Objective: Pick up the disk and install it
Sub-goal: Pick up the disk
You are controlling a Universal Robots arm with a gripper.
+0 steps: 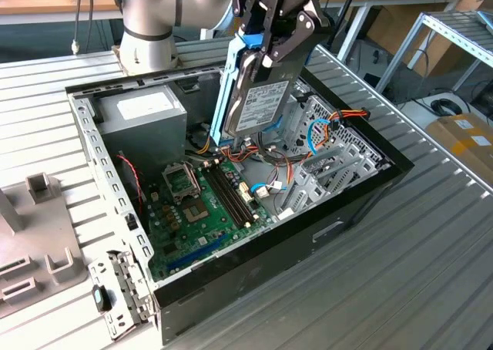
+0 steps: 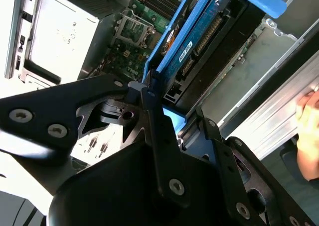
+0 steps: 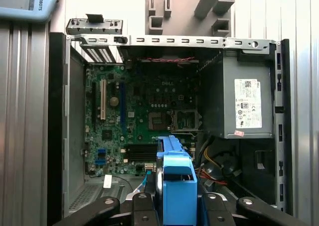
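We see the hand (image 1: pixel 271 51) clamped on the upper end of the disk (image 1: pixel 262 105). The disk hangs upright just below the hand, over the open case (image 1: pixel 323 230) and its motherboard (image 1: pixel 204 203).

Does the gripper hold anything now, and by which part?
Yes. The gripper holds the disk upright, by its upper, blue-framed end.

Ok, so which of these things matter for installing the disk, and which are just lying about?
For the job: the disk, clamped in the claw; the open computer case under it.
Lying about: grey fixture plate on the table; cardboard box at the exterior view's right.
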